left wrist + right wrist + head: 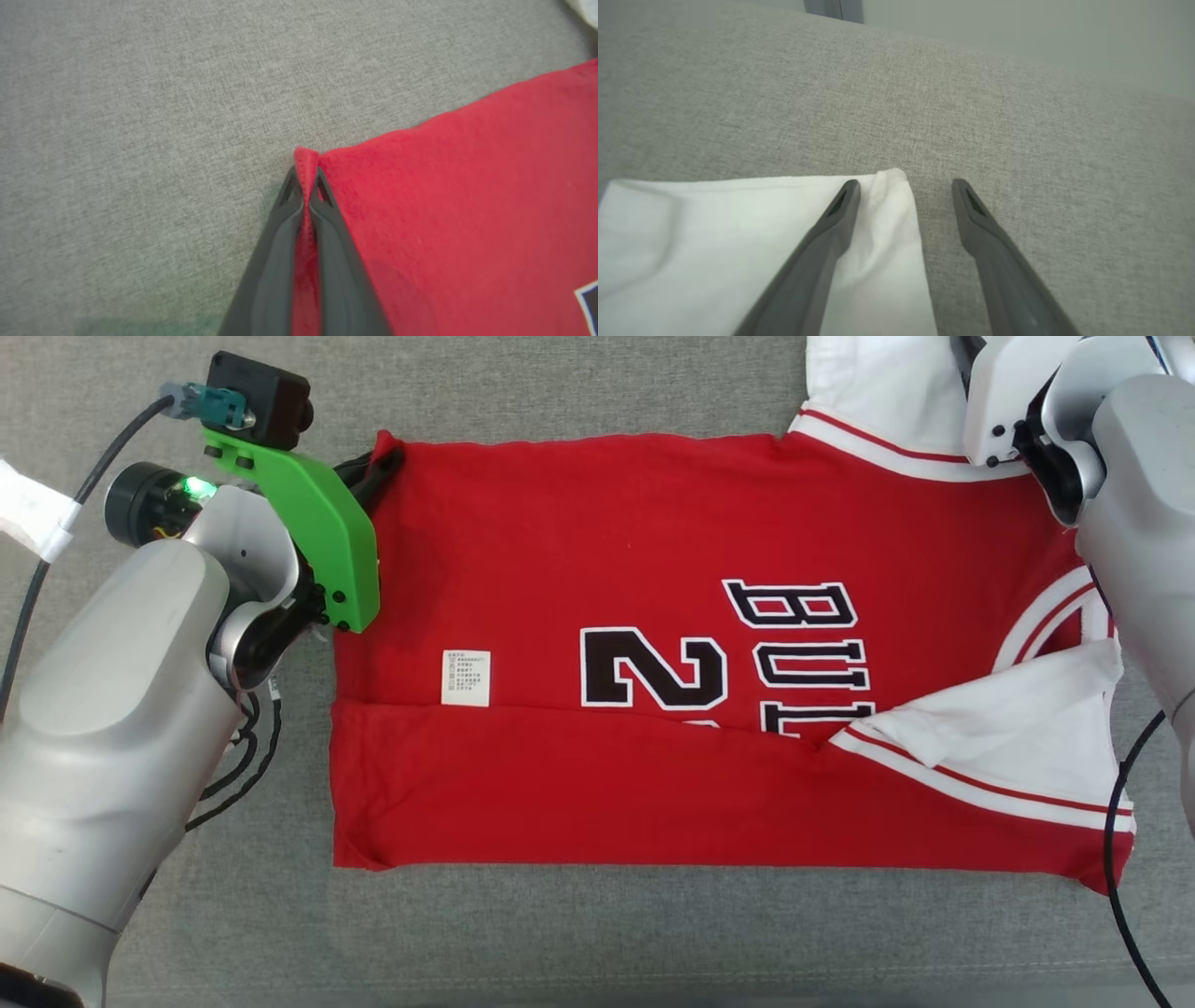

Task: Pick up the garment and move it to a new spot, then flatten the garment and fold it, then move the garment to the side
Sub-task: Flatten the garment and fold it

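The garment (653, 569) is a red basketball jersey with white sleeves, black lettering and a small white label, lying flat on grey fabric with its near long edge folded over. My left gripper (378, 467) is at the jersey's far left corner. In the left wrist view that gripper (307, 193) is shut on the garment, with a pinch of red hem (306, 161) sticking up between the fingertips. My right gripper (906, 186) stands open at the corner of the white sleeve (714, 242): one finger lies on the sleeve, the other on bare grey fabric.
The grey fabric surface (597, 943) surrounds the jersey on all sides. Black cables (1116, 859) hang by the right arm and more cables (233, 756) by the left arm. A pale wall (1017, 32) rises beyond the surface's far edge.
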`<state>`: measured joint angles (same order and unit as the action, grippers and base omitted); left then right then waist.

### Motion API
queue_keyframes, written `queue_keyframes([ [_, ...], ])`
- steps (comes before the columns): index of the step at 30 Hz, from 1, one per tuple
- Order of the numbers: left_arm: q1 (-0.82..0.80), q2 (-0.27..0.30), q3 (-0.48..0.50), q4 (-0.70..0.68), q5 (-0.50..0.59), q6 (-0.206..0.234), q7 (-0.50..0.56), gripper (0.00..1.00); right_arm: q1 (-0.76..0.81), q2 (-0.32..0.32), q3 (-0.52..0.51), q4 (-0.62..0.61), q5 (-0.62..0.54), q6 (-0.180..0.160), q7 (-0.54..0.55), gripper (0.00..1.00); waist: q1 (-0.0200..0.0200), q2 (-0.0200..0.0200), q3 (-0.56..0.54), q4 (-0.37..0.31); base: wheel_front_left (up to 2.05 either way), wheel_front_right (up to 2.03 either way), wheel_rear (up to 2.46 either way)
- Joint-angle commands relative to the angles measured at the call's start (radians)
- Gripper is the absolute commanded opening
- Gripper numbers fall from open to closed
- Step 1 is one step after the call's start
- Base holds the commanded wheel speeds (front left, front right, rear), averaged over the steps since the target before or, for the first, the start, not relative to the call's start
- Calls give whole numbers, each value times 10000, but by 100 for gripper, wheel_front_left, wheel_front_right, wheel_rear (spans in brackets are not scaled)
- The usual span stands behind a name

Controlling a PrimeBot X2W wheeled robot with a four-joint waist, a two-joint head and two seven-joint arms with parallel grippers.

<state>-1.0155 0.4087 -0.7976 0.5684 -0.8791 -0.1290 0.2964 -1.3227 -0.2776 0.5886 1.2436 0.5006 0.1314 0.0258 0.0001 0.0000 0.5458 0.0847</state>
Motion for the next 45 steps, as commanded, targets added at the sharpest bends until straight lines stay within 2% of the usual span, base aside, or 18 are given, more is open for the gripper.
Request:
queue_keyframes([
  [1, -107, 1, -68, -32, -50, -28, -99, 0, -112, -35, 72, 95, 107, -17, 270, 100, -1, 0, 132, 171, 0, 0, 0],
  [2, -106, 5, -93, -50, -82, -28, -128, 0, -95, 5, 90, 119, 179, -17, 406, 79, -1, 0, 142, 184, 0, 0, 0],
  [3, -104, 20, -120, -64, -119, -28, -196, 0, -71, 46, 99, 151, 251, -17, 593, 16, -1, 0, 149, 191, 0, 0, 0],
  [4, -103, 40, -136, -74, -128, -28, -256, 0, -67, 65, 133, 173, 282, -17, 734, 0, -1, 0, 151, 191, 0, 0, 0],
  [8, -113, 86, -92, -15, -179, -27, -579, 0, -189, -33, 239, 132, 406, -20, 644, 0, -1, 0, 97, 155, 0, 0, 0],
  [14, 61, 69, 76, 237, -231, -13, -1162, 0, -299, -124, 308, -63, 337, -20, -640, 0, -1, 0, -192, -12, 0, 0, 0],
  [26, 902, 5, 70, 377, -357, 48, -1990, 0, 1128, -238, 1019, -1240, 938, -19, -2520, 0, -1, 0, -966, -475, 0, 0, 0],
  [34, 1535, 266, 79, 299, -290, 224, -2427, 0, 2569, -745, 1189, -3248, 1514, -19, -2916, 0, -1, 0, -1412, -769, 0, 0, 0],
  [38, 1808, 395, 156, 257, -199, 419, -2804, 0, 3469, -1003, 691, -4587, 1487, -17, -2904, 0, -1, 0, -1594, -920, 0, 0, 0],
  [45, 2419, 264, 282, 184, -370, 601, -3475, 0, 5494, -1182, -588, -6601, 1089, -17, -2906, 0, -1, 0, -2047, -999, 0, 0, 0],
])
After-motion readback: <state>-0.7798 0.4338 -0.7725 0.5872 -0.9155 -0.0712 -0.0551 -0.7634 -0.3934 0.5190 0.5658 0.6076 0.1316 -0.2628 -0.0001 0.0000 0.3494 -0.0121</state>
